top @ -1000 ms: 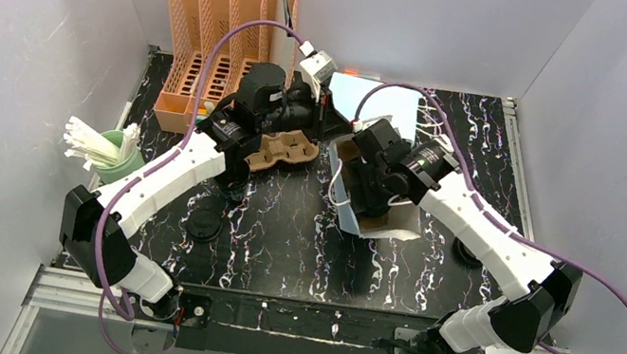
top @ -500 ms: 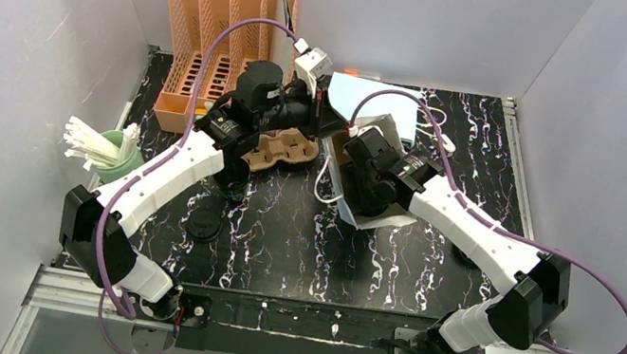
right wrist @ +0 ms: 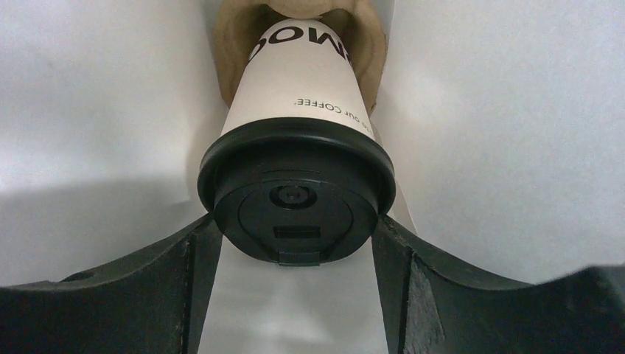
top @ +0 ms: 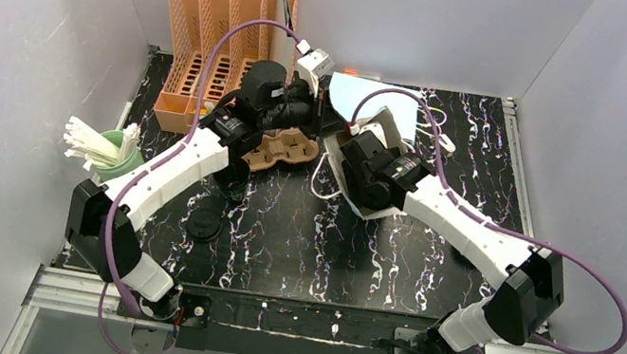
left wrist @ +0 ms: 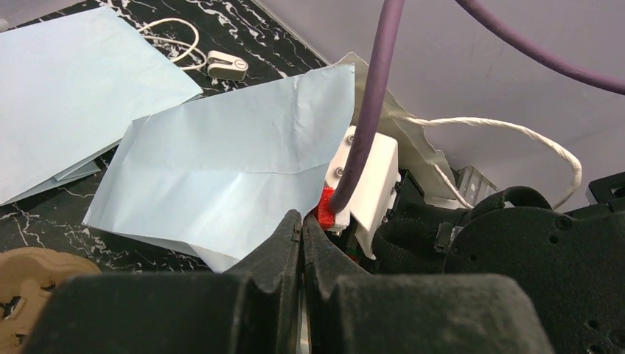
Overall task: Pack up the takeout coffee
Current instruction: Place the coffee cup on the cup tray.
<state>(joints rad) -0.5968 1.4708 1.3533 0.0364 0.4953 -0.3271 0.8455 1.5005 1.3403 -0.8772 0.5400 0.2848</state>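
A takeout coffee cup [right wrist: 295,81], cream with a black lid [right wrist: 295,184], sits in a brown pulp carrier [right wrist: 234,44] inside the white-lined paper bag [right wrist: 96,110]. My right gripper [right wrist: 295,236] is shut on the lid, one finger against each side. From above, that gripper is hidden inside the bag's mouth [top: 376,209]. My left gripper [left wrist: 302,221] is shut on the edge of the light-blue bag [left wrist: 221,169], just beside the right wrist. A dark cup [top: 468,253] shows partly behind the left forearm.
An empty brown two-cup carrier [top: 280,150] lies under the left wrist. A loose black lid [top: 204,224] lies at front left. A green cup of white sticks [top: 107,152] stands at the left edge, an orange rack [top: 216,45] at back left, and a flat blue sheet [left wrist: 74,88] behind.
The right arm has pushed left and toward the back, and the bag has shifted and tipped with it. The left gripper has stayed shut on the bag's edge.
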